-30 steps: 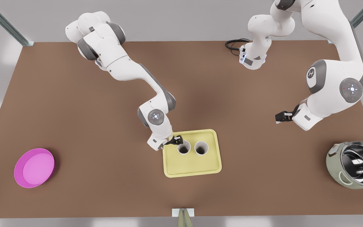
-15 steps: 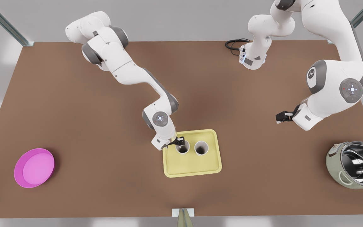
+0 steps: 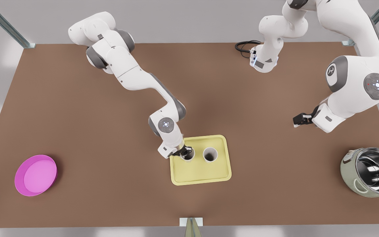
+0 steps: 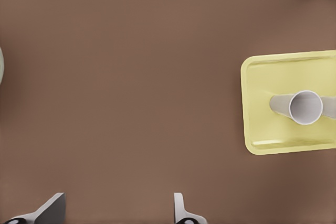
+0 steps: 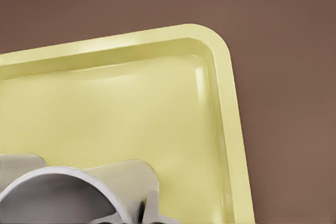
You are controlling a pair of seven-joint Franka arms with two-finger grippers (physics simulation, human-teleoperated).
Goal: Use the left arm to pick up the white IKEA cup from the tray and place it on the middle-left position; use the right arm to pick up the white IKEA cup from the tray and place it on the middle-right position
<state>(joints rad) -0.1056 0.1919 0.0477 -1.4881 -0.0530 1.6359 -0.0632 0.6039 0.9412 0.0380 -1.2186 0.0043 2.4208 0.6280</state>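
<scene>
Brown desk [image 3: 77, 115] under a plain grey backdrop, with a pale yellow tray [image 3: 202, 174] near its front middle. Two white cups upright on the tray's far half, side by side and slightly apart: first cup [image 3: 189, 157] toward the front view's left, second cup [image 3: 210, 154] toward its right.

Right gripper [image 3: 184, 151] down on the first cup, at the end of the arm on the front view's left, covering much of the rim. Gripping it, not merely poised there. From the right wrist camera, that cup's rim [image 5: 58, 182] close up against the tray floor [image 5: 157, 103], near a rounded tray corner.

Left gripper [image 3: 298, 120] held above bare desk, well apart from the tray, on the arm at the front view's right; drawing back a little. Spread wide and holding nothing, as seen from its own wrist [image 4: 118, 203], with the second cup [image 4: 306, 107] far ahead on the tray.

Round pink dish [image 3: 35, 175] at the front view's left. Steel pot [image 3: 370, 172] at its right. Black cable [image 3: 243, 46] coiled at the desk's far edge.
</scene>
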